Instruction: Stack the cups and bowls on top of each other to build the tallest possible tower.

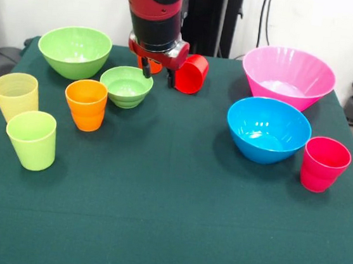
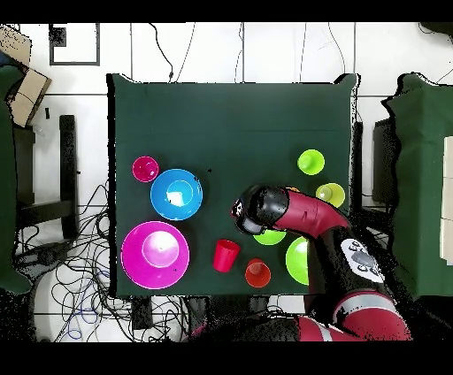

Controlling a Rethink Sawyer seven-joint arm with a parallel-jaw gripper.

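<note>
Tower not begun, gripper over the far cups

Front view: nothing was stacked. Every piece stood alone on the dark green tablecloth (image 1: 166, 220). The red and black Sawyer arm (image 1: 154, 2) came down from the top, and its gripper (image 1: 158, 72) hung low at the far side, just beside the small light green plastic bowl (image 1: 126, 86). Two short dark fingers (image 1: 146, 69) showed with a gap between them and nothing in it, so the tool looked released. An orange plastic cup (image 1: 152, 66) stood mostly hidden behind those fingers; a red plastic cup (image 1: 192, 74) lay tipped on its side just beside them. A second orange plastic cup (image 1: 86, 104) stood near the small bowl, with the pale yellow plastic cup (image 1: 15, 95) and lime green plastic cup (image 1: 31, 139) nearer the camera. The large light green plastic bowl (image 1: 75, 51), large pink plastic bowl (image 1: 288, 75), large blue plastic bowl (image 1: 268, 130) and pinkish-red plastic cup (image 1: 324, 164) stood apart.

Overhead view: the arm (image 2: 310, 217) covered the small bowl (image 2: 268, 237) and part of the large green bowl (image 2: 297, 259). The tipped red cup (image 2: 226, 255) and the orange cup (image 2: 257, 273) lay near the robot's edge, the blue bowl (image 2: 176, 194) and pink bowl (image 2: 155, 255) off to one side of them.

By my judgement the step in hand was the first pick. The next move called for centring over one cup's rim, closing squarely, and watching the tipped cup, which could roll.
</note>
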